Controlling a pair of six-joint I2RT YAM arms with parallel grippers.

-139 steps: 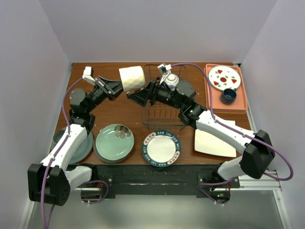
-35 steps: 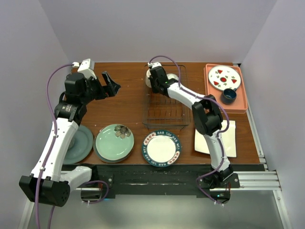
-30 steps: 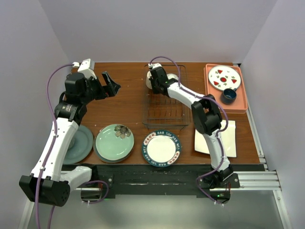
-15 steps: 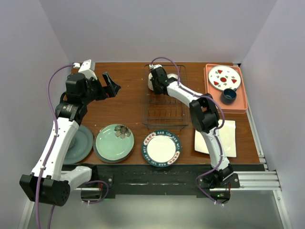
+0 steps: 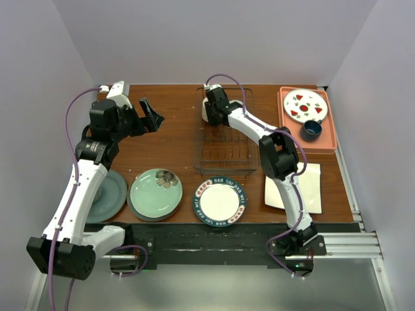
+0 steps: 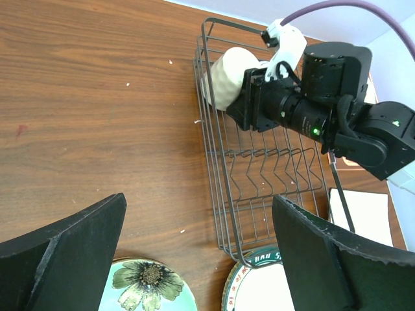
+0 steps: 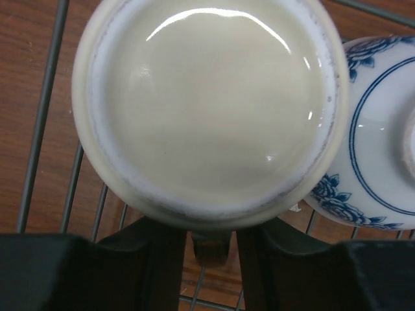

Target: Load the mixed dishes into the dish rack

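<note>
only lettering i can spot is on the white plate with dark patterned rim (image 5: 220, 202), just in front of the dish rack (image 5: 224, 153); pale capitals run all round the dark band; too small to read properly, the stretch nearest the rack maybe says "BAB"

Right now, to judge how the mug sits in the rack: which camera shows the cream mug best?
Left wrist: it shows the cream mug from the side, in a far corner of the dish rack. Right wrist shows only one round end, close up. Top external shows just a pale sliver beside the right arm.
</note>
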